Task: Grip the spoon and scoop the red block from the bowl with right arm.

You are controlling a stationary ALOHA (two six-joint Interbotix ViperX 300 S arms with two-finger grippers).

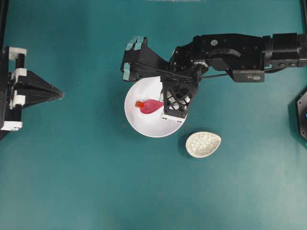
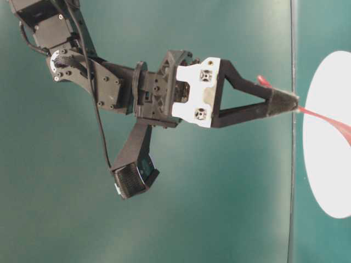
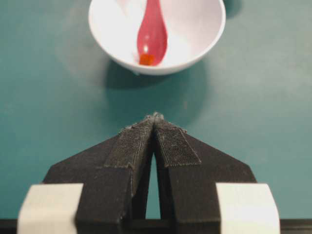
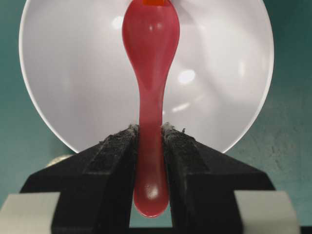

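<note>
Right wrist view puts the black two-finger right gripper (image 4: 150, 141) nearest, its fingers clamped on the short thick handle of the glossy pink-magenta soup spoon (image 4: 150, 73). Beyond the fingers the spoon reaches out over the large round plain white bowl (image 4: 63, 73), scoop end farthest from the gripper. At the tip of the scoop, inside the bowl, sits the tiny red-orange block (image 4: 155, 2), touching the spoon's front edge.

From overhead, the black right arm (image 1: 230, 50) comes in from the right of the bowl, and a small speckled beige oval dish (image 1: 203, 144) lies just beside the bowl, on its lower right. Well apart from the bowl, at the left edge, the black pointed left gripper (image 1: 61, 92) rests with its fingers pressed together on nothing, aimed at the bowl.
</note>
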